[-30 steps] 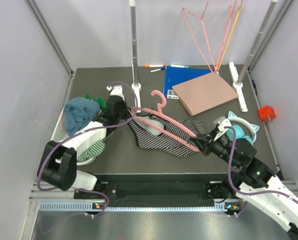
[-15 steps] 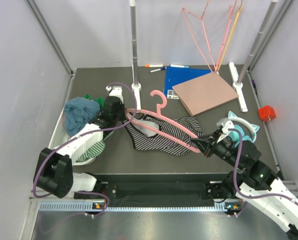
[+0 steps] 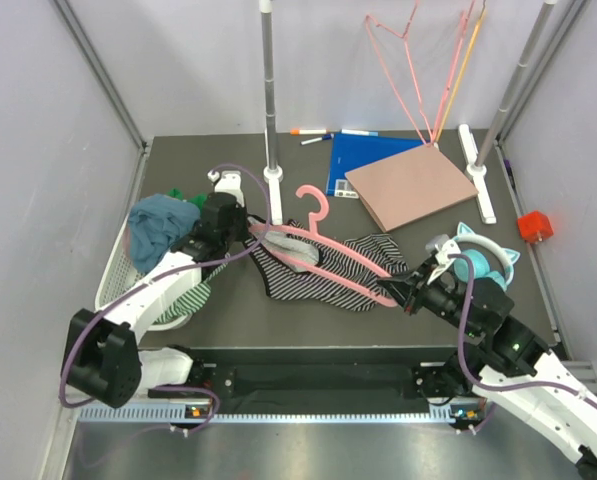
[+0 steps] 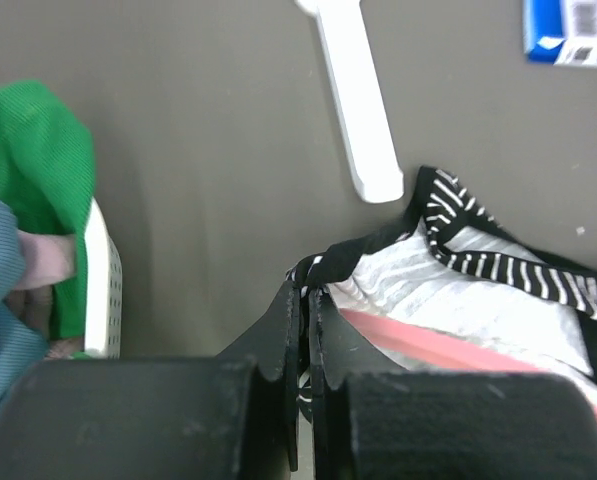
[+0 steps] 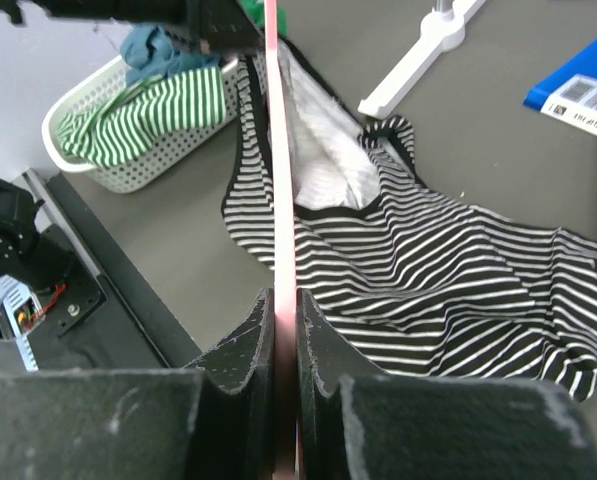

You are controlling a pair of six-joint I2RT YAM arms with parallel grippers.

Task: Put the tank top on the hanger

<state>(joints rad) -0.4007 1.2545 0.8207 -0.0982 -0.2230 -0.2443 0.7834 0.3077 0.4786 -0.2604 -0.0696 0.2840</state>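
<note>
The black-and-white striped tank top (image 3: 323, 275) lies on the dark table, its left part pulled up over the left arm of the pink hanger (image 3: 318, 235). My left gripper (image 3: 250, 232) is shut on the tank top's dark-edged strap (image 4: 363, 255); the hanger's pink arm (image 4: 448, 350) shows inside the cloth. My right gripper (image 3: 398, 296) is shut on the hanger's right arm (image 5: 281, 200), with the tank top (image 5: 428, 270) spread beneath it. The hanger's hook (image 3: 313, 197) points to the back.
A white basket (image 3: 118, 285) at the left holds a teal cloth (image 3: 160, 225) and a green-striped garment (image 5: 138, 110). A stand pole (image 3: 269, 90) with a white base (image 4: 353, 95) is behind. A brown board (image 3: 410, 185), blue book, pens, teal headphones (image 3: 488, 262) and red cube (image 3: 535, 226) lie at the right.
My left gripper has pulled the strap left and back, drawing the tank top further over the hanger's left arm. The hanger shifted slightly left and to the front; my right gripper still holds its right end.
</note>
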